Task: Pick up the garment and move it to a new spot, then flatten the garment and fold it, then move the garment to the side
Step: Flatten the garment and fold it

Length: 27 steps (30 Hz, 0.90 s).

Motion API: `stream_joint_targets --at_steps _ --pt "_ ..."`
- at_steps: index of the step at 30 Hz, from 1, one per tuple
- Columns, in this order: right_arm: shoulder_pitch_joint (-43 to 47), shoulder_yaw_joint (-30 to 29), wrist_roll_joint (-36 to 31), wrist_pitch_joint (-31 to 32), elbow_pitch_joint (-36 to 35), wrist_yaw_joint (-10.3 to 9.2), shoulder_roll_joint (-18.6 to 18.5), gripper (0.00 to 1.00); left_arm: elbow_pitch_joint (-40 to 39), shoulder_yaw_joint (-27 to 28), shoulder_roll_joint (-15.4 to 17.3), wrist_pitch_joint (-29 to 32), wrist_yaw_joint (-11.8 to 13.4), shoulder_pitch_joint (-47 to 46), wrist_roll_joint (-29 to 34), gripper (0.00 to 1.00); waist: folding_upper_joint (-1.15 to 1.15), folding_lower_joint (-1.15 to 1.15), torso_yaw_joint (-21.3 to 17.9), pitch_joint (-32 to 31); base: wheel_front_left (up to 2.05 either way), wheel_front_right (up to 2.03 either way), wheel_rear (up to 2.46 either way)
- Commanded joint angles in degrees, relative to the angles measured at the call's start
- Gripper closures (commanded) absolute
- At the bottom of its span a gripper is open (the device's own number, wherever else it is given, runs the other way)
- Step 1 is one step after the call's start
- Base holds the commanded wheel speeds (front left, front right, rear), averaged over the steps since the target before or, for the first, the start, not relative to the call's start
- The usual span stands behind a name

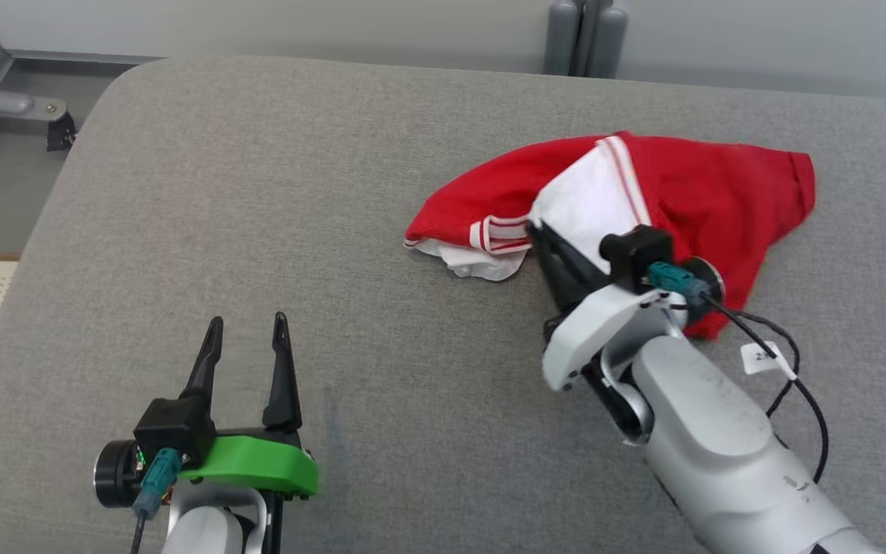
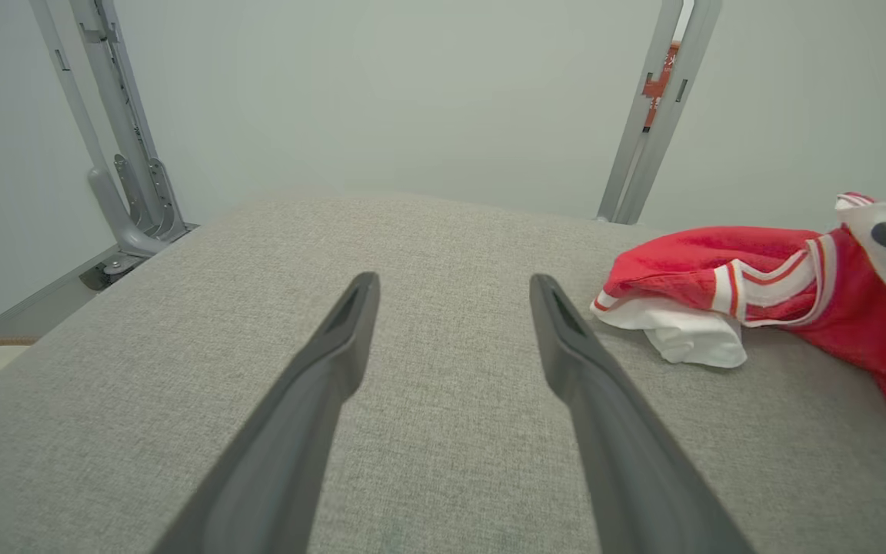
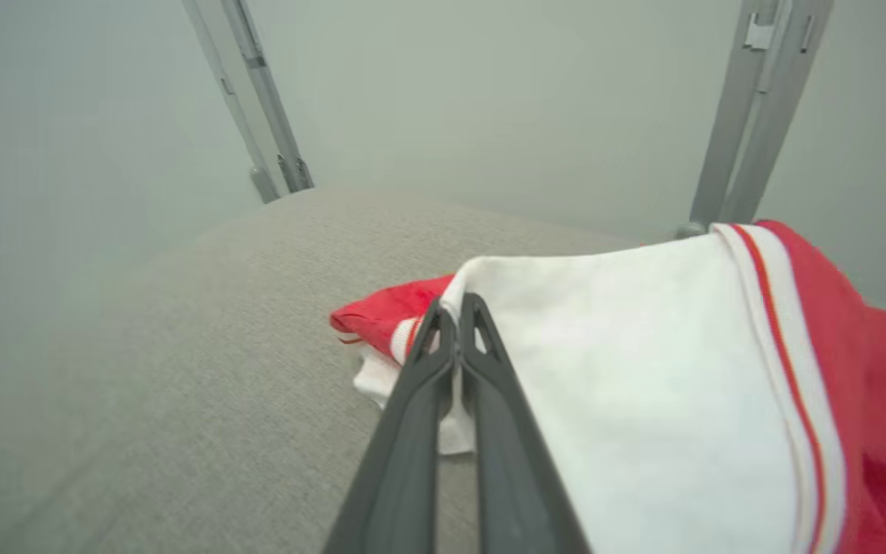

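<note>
Now we clamp right fingers (image 3: 420,400) on garment (image 1: 720,192) at white edge, ready to lift; it lies crumpled toward tabletop (image 1: 297,192) far right. We hold left fingers (image 1: 283,377) spread, empty, over tabletop near left, free for flattening.

Left gripper (image 1: 248,318): fingers spread wide, pointing forward.
Right gripper (image 3: 454,304): fingers pinched together, apparently nipping the garment (image 1: 720,192).
</note>
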Motion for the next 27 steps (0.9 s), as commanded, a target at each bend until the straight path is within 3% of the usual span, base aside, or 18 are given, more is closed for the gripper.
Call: stream_joint_targets --at_steps 1,13,21,22,23,24,27 --pt "0.9 1.9 1.3 0.9 -2.2 -0.01 -0.5 1.0 -0.5 0.5 0.1 0.0 0.4 0.8 0.2 0.0 0.0 0.0 1.5 -0.4 0.0 0.0 0.0" --pt "2.2 22.8 12.2 6.8 -15.3 0.0 -0.3 1.0 -4.0 5.5 0.1 0.0 1.4 1.4 -0.3 0.0 0.0 0.0 7.9 0.3 0.0 0.0 0.0" --pt "1.0 31.7 16.1 8.5 -15.1 0.0 -0.3 1.0 -4.6 6.3 0.1 0.0 1.0 1.8 -0.1 0.0 0.0 0.0 10.4 0.2 0.0 0.0 0.0" --pt "1.0 32.3 16.4 8.3 -14.8 0.0 -0.3 0.7 -4.7 6.1 0.1 0.0 1.1 1.9 -0.4 0.0 0.0 0.0 10.5 0.2 0.0 0.0 0.0" --pt "1.2 32.6 16.6 8.0 -14.5 0.0 -0.3 0.5 -4.7 6.0 0.1 0.0 1.2 2.0 -0.6 0.0 0.0 0.0 10.4 0.2 0.0 0.0 0.0" --pt "1.2 33.1 16.9 7.6 -14.2 0.0 -0.3 0.0 -4.7 5.8 0.1 0.0 1.3 2.0 -0.8 0.0 0.0 0.0 10.2 0.2 0.0 0.0 0.0" --pt "1.3 33.1 17.4 6.8 -13.6 0.0 -0.3 0.0 -4.8 5.3 0.1 0.0 1.4 2.1 -1.0 0.0 0.0 0.0 8.8 0.0 0.0 0.0 0.0"
